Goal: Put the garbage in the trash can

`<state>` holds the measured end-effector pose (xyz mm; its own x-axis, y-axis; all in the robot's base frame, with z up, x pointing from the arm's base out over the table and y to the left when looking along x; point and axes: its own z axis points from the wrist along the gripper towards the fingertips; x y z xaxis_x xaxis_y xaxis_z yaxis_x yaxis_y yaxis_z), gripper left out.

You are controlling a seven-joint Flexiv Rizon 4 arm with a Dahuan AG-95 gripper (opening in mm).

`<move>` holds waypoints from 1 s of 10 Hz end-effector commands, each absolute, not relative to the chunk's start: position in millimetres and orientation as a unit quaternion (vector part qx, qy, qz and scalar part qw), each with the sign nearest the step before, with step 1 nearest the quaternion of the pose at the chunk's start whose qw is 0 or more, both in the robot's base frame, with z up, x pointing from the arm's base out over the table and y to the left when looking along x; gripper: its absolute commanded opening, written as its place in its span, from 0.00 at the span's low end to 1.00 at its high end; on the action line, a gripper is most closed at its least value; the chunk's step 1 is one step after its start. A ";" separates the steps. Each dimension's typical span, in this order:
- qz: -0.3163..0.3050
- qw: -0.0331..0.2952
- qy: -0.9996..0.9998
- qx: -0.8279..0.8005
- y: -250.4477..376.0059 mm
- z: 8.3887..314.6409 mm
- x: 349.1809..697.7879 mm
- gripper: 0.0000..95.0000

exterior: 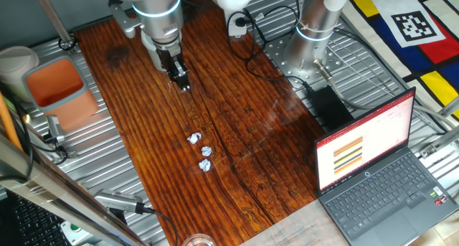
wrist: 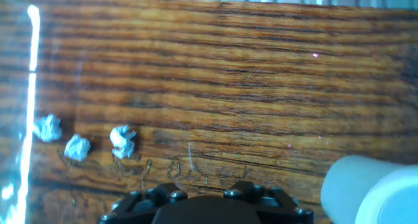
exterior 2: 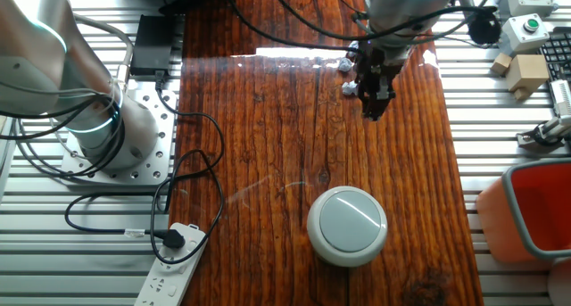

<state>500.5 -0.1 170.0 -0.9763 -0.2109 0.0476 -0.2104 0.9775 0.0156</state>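
Three tiny crumpled white paper wads lie in a short row on the wooden table: one wad, a second and a third. In the hand view they sit at the left. The light-grey round trash can stands upright on the table; its rim shows at the hand view's lower right. My gripper hangs over the table between the wads and the can, clear of both. Its fingertips look pressed together with nothing in them. In the other fixed view the gripper partly hides the wads.
An orange-lined rectangular bin and a pale round tub stand left of the table. An open laptop sits at the right. A second arm's base, cables and a power strip lie beside the wood.
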 end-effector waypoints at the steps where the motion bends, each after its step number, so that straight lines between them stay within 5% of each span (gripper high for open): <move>1: -0.011 0.046 -0.981 0.190 1.3 171.3 502.6 0.00; 5: -0.021 0.045 -0.981 0.186 32.2 145.1 538.4 0.00; 7: -0.029 0.043 -0.981 0.185 50.1 122.9 546.3 0.40; 10: -0.029 0.037 -0.983 0.178 84.4 74.5 539.5 0.40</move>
<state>538.3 82.4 77.7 -0.9333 -0.3542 0.0591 -0.3502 0.9341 0.0686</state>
